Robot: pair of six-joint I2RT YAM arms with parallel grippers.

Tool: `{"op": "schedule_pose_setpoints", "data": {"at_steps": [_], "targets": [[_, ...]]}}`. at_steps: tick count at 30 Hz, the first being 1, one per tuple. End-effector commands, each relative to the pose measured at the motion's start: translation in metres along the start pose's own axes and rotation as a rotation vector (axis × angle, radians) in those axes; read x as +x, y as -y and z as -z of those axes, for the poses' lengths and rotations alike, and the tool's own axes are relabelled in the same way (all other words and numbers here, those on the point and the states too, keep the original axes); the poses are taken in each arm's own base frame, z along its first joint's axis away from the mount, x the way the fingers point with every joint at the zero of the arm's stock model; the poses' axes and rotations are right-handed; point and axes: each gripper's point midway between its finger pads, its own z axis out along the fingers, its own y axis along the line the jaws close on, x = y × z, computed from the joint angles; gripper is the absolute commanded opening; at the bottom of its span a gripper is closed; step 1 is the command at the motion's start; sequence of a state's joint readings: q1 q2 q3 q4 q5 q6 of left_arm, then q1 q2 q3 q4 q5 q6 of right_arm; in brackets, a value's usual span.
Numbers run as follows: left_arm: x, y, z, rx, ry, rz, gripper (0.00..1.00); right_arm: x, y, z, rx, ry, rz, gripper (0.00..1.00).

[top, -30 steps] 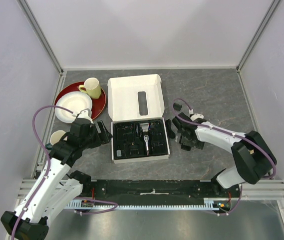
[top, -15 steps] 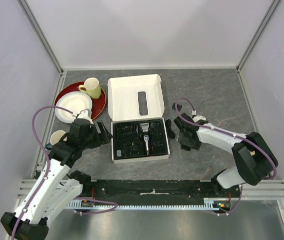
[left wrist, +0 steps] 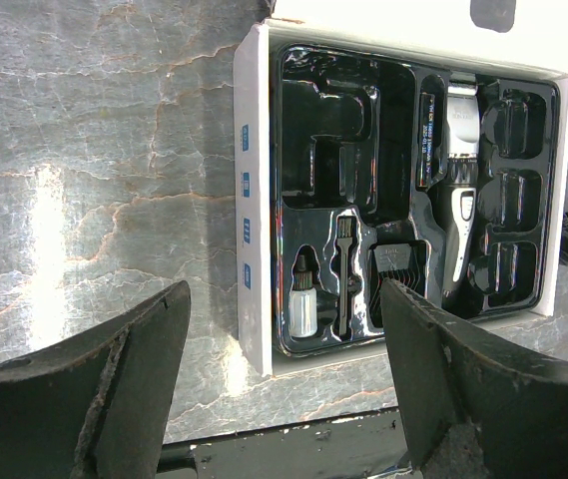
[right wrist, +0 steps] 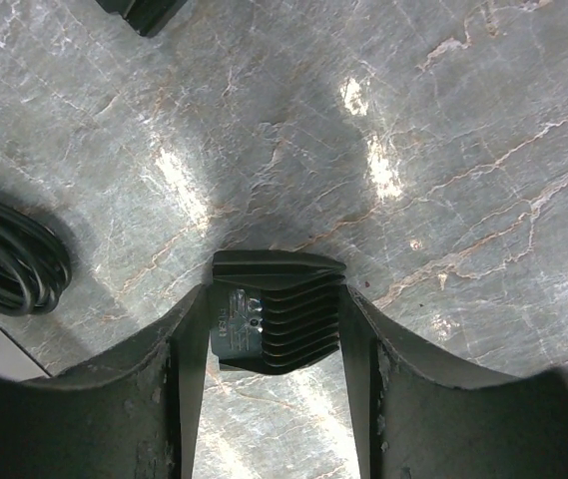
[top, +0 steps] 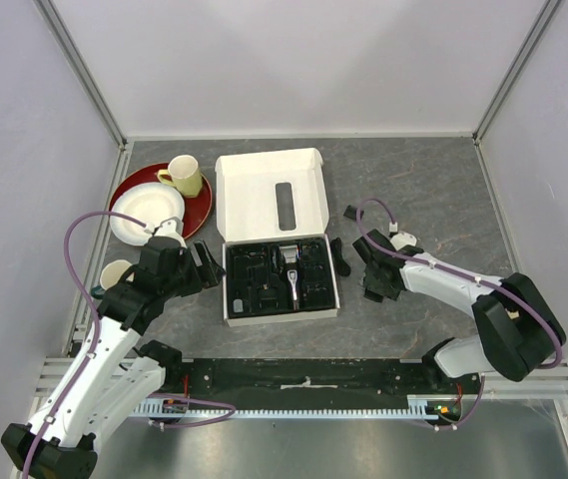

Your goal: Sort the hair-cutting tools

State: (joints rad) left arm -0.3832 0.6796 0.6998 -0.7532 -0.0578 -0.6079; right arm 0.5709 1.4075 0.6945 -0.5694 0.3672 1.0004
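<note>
Right claw [top: 373,282] has turned a little. Left claw [left wrist: 284,299] hangs wide open, left of the box. Right of the box, right claw pinches a comb attachment [right wrist: 277,311]; I should let go of it and leave it on the table.

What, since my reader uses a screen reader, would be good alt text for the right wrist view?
The right gripper clamps a black ribbed comb attachment between its two dark fingers, over a grey marbled table. A coiled black cord lies at the left edge, and part of another black piece shows at the top left.
</note>
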Motion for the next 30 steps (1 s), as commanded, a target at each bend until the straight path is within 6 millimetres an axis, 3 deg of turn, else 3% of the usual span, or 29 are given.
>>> {"op": "schedule_pose_setpoints", "data": {"at_steps": [1,9,13,16,18,25,30], "targets": [[-0.007,0.005,0.001,0.028,0.032,-0.036,0.84,0.012,0.015,-0.008,0.037,-0.031,0.004,0.43],[-0.007,0.005,0.001,0.029,0.034,-0.036,0.84,-0.033,-0.011,0.038,-0.063,0.062,0.041,0.38],[-0.007,0.006,0.001,0.032,0.034,-0.035,0.84,-0.048,-0.038,0.071,-0.191,0.072,0.07,0.38],[-0.008,0.006,0.0,0.032,0.032,-0.034,0.84,-0.052,-0.046,0.083,-0.221,0.08,0.088,0.38],[-0.007,0.006,0.0,0.032,0.032,-0.033,0.84,-0.053,-0.041,0.08,-0.19,0.084,0.096,0.39],[-0.007,0.006,0.0,0.036,0.029,-0.035,0.84,-0.03,-0.006,0.047,-0.051,0.065,0.098,0.69],[-0.007,0.007,0.001,0.038,0.03,-0.036,0.84,-0.013,-0.001,0.023,-0.038,0.031,0.122,0.77]]}}
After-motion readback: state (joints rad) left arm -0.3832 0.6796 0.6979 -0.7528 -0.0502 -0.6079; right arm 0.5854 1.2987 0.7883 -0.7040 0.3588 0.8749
